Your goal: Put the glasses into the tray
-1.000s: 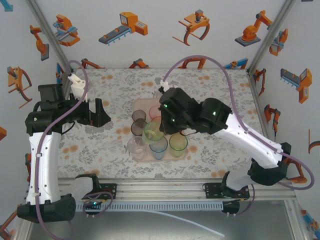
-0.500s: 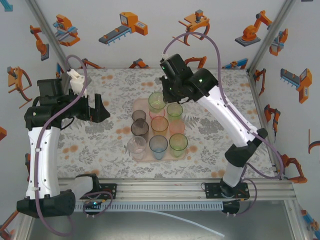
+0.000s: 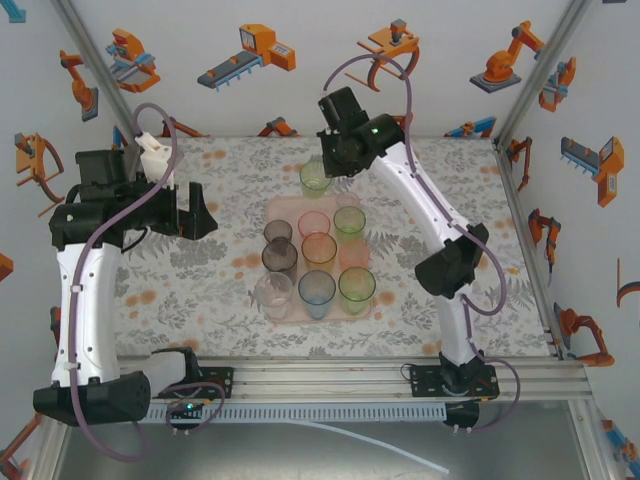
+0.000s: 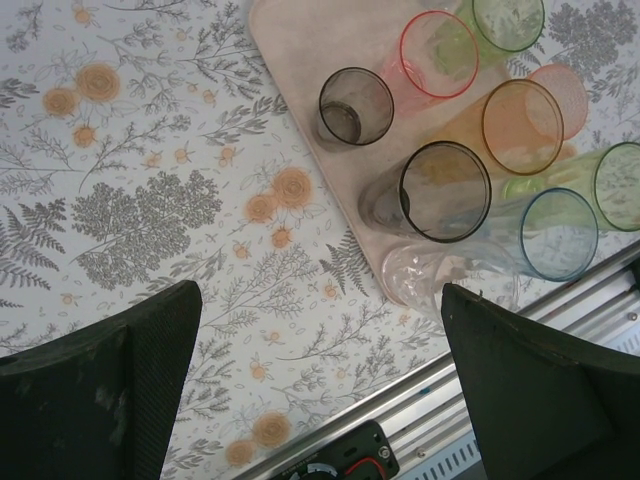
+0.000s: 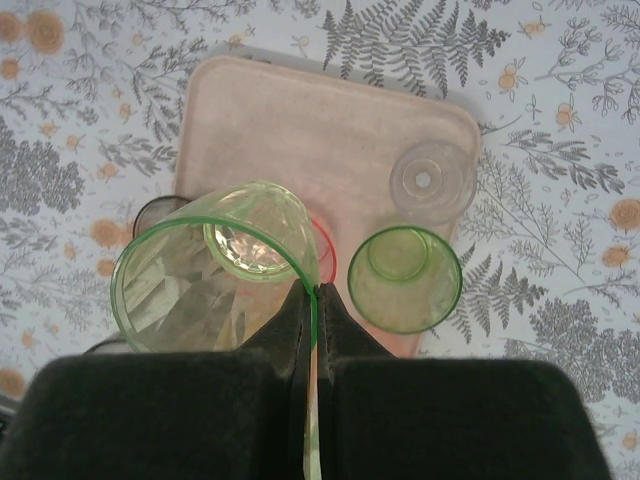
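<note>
Over floral tabletop (image 3: 200,290), right gripper (image 5: 312,290) pinches the rim of a likely light, fragile green glass (image 5: 200,290); left gripper (image 4: 320,375) gapes.

Right arm reaches far, right gripper (image 5: 312,292) pinching a green glass (image 5: 215,270) (by the rim); left gripper (image 4: 320,298) hovers, jaws wide.

Right pincer (image 5: 312,303) with its green glass (image 3: 315,178) now farther back, seemingly above the far rim of the tray (image 3: 283,208).

Top view high, from near side; wrist views close, straight down, sharing tray (image 4: 300,40)
</note>
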Controlling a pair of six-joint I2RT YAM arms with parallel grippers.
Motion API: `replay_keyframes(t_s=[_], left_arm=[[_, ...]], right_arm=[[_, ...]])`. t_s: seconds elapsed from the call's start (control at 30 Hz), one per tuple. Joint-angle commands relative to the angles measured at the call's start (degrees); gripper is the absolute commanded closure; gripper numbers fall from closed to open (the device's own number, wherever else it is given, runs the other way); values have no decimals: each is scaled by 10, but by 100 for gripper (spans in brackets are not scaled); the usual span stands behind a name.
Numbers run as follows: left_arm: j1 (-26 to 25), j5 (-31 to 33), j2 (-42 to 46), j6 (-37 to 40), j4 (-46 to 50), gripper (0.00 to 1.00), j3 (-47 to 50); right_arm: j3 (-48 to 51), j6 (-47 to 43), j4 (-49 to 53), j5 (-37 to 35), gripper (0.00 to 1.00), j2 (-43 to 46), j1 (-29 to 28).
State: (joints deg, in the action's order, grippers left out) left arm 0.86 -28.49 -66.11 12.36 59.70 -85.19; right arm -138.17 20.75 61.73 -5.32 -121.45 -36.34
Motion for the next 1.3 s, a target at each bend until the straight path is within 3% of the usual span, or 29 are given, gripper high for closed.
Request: replay_keyframes(t_s=[0.0, 0.57, 1.27], left_arm=[[3, -5, -7, 20, 14, 3, -15], [3, -28, -40, 6, -1, 3, -5], [3, -38, -44, -7, -11, 3, 15]], right_arm=[[-22, -18, -37, 13, 100, -19, 10], [-51, -37, -80, 24, 100, -130, 25], [-46, -40, -89, 32, 100, -185, 32]])
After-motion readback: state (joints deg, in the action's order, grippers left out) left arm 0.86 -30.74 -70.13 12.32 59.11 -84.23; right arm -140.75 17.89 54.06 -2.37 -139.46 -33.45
